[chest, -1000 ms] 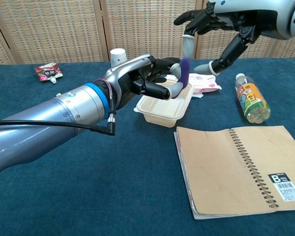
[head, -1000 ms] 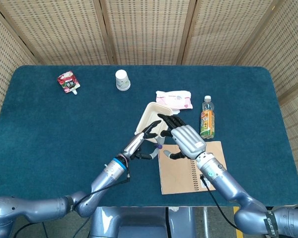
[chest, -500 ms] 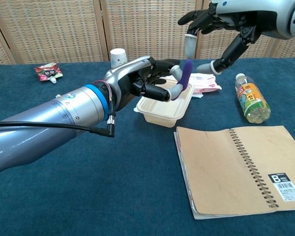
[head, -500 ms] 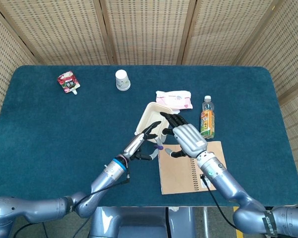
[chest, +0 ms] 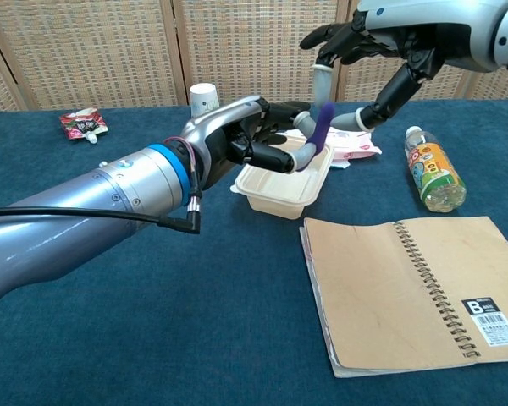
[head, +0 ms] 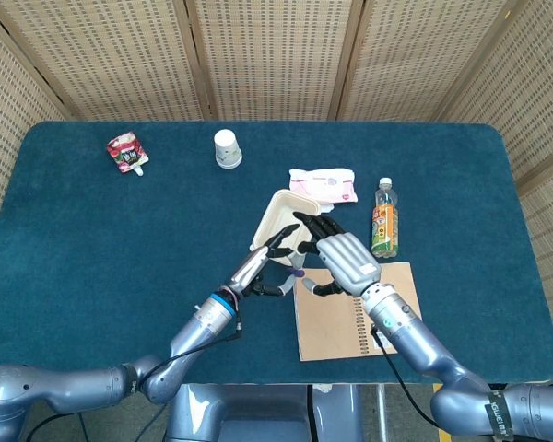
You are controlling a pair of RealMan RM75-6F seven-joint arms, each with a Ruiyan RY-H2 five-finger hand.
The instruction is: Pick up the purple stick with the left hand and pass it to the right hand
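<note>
My left hand (chest: pixel 245 135) is raised above the table and pinches the lower end of the purple stick (chest: pixel 320 127), which points up and slightly right. In the head view only a small bit of the purple stick (head: pixel 297 273) shows between the two hands. My right hand (chest: pixel 381 46) hovers just above and to the right of the stick's top, fingers spread around it and touching it. From above, the right hand (head: pixel 341 253) lies close beside the left hand (head: pixel 269 258).
Below the hands sit a white lunch box (head: pixel 278 221) and an open brown spiral notebook (chest: pixel 406 288). A drink bottle (chest: pixel 432 169) lies right, a pink wipes packet (head: pixel 324 184) behind. A white cup (head: pixel 227 147) and red pouch (head: pixel 125 152) stand far back left.
The right hand has stayed nearly still around the stick's top. The left hand holds the stick nearly still, tilted a little more to the right.
</note>
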